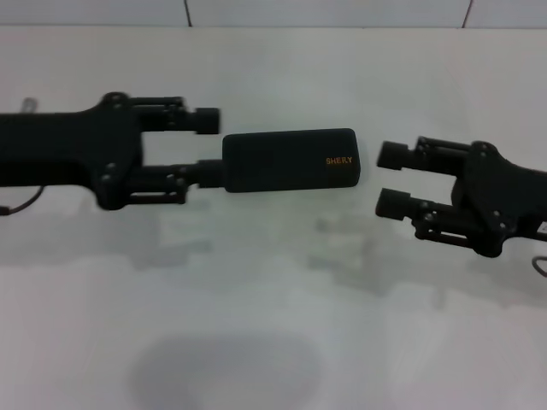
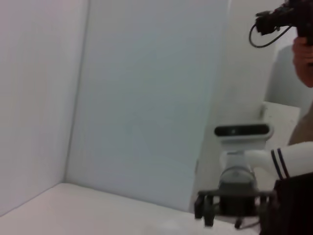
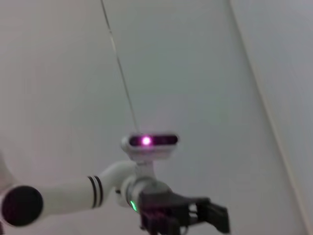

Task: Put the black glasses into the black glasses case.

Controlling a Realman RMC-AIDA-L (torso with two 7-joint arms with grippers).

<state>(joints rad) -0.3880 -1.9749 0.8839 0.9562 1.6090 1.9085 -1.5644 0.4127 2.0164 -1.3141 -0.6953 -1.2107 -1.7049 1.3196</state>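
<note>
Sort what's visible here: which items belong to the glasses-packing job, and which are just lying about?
Job:
- black glasses case, closed, between both pincers
- left pincer, open, held well above the table
- right pincer, open, clear of the case
- glasses: not visible

Lying about:
- nothing on the white table

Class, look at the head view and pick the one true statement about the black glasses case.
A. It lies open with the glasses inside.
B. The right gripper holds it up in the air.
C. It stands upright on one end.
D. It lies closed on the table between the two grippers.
D: the black glasses case lies flat and closed, lid lettering up, between the left gripper and the right gripper, both with open jaws.
</note>
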